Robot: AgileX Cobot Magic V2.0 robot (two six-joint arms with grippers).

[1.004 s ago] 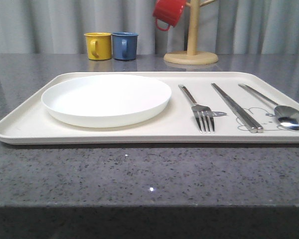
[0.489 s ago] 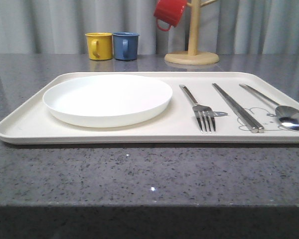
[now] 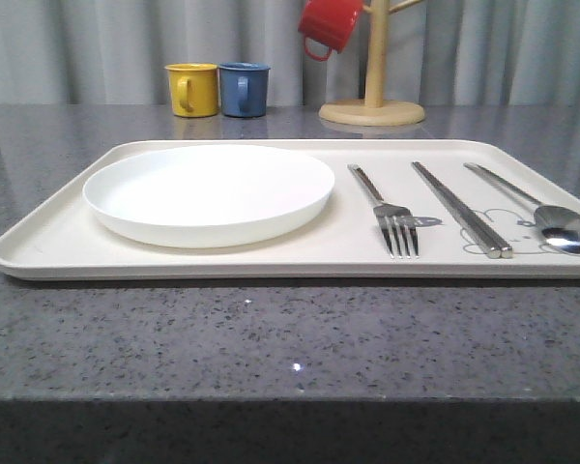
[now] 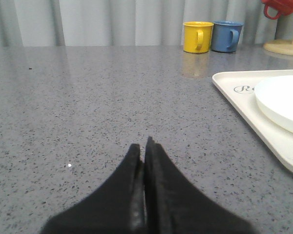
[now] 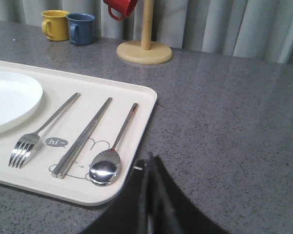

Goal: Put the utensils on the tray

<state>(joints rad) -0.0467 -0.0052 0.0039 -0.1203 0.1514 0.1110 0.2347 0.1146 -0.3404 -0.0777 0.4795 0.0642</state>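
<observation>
A: What sits closest to the front edge of the table?

B: Bare grey speckled table [image 3: 271,338], then the near rim of the cream tray [image 3: 222,261]. On the tray's right half, the fork [image 3: 394,220] lies with its tines toward the front, the chopsticks [image 3: 459,208] lie just beside it as a flat pair, and the spoon [image 3: 546,217] lies furthest right with its bowl toward the front. All three lie apart from one another, handles running away toward the far rim.

A: And the plate?

B: The white plate [image 3: 209,191] rests on the tray's left half, near the fork's handle but not touching it.

A: What about the grippers?

B: The left gripper [image 4: 143,146] is over bare table beside the tray's left end, its black fingers pressed together with nothing between them. The right gripper [image 5: 149,161] is at the tray's near right corner, close to the spoon's bowl, its fingers likewise pressed together and holding nothing.

A: Further back?

B: Beyond the tray stand a yellow mug [image 3: 192,89] and a blue mug [image 3: 244,89], touching or nearly so. To their right is a wooden mug stand [image 3: 372,101] with a red mug [image 3: 327,26] hanging from it. Grey curtains [image 3: 77,48] close off the back.
</observation>
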